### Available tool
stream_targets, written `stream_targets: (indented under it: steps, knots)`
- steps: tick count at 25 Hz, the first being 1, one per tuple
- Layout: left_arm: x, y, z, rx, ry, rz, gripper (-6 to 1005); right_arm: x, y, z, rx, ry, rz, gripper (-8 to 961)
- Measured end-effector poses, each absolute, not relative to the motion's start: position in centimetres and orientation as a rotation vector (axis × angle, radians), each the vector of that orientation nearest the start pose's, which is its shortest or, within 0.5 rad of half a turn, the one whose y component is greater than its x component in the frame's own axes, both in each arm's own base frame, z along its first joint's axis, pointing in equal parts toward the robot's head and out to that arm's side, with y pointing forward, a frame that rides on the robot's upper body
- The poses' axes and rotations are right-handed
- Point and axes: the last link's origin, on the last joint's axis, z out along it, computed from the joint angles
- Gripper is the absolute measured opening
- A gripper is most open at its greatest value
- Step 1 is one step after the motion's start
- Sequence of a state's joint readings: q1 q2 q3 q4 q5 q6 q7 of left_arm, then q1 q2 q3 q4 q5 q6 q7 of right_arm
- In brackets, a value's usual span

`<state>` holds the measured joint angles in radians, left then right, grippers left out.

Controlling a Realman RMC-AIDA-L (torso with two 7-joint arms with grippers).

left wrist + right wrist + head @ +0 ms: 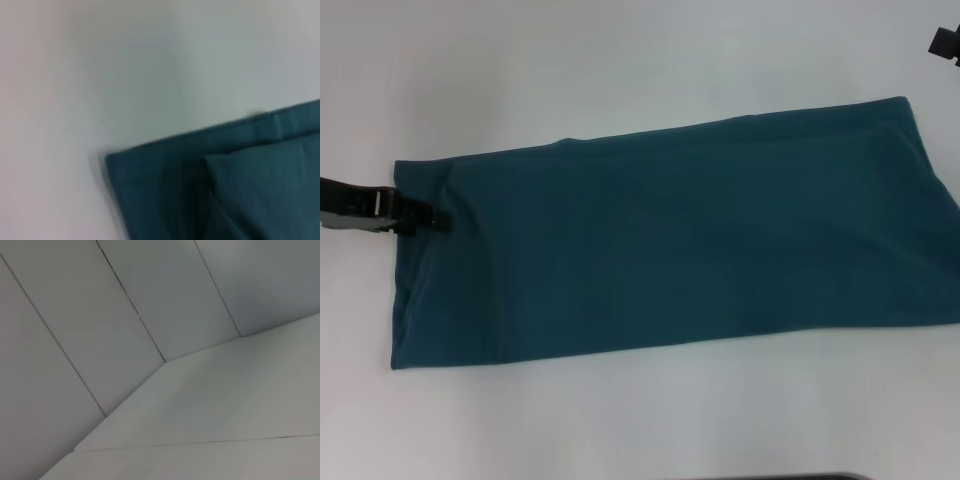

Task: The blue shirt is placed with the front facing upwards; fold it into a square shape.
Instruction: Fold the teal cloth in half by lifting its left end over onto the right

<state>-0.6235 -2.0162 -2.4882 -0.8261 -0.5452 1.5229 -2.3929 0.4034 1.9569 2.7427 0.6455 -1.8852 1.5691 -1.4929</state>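
Observation:
The blue shirt [670,240] lies flat on the white table [620,60], folded into a long plain teal rectangle running from left to right; no letters or collar show. My left gripper [438,217] reaches in low from the left, and its tip overlaps the shirt's left short edge near the far corner. The left wrist view shows that corner of the shirt [240,190] with a layered fold and a hem strip. My right gripper [946,42] is only a dark piece at the far right corner of the head view, well away from the cloth.
White table shows above, below and to the left of the shirt. The shirt's right end reaches the head view's right border. The right wrist view shows only the table surface [225,405] and pale wall panels [100,315] behind it.

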Motion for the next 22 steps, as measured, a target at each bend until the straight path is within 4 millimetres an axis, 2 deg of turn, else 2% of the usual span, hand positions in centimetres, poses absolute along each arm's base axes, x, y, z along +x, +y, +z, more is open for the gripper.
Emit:
stream_targets:
  steps: [7, 12, 17, 22]
  knots:
    - [-29.4, 35.1, 4.8, -2.317, -1.693, -0.019, 595, 33.0, 31.8, 9.9, -2.193, 1.059, 0.934, 684]
    - [-28.6, 34.9, 3.8, -2.365, -1.684, -0.05, 595, 33.1, 31.8, 9.9, -2.191, 1.061, 0.934, 683]
    - [-28.7, 34.9, 2.6, -2.378, -1.673, -0.054, 595, 33.2, 31.7, 9.8, -2.189, 1.066, 0.934, 683]
    - [-29.3, 34.9, 2.3, -2.351, -1.671, -0.044, 595, 33.1, 31.7, 9.8, -2.19, 1.065, 0.935, 683]
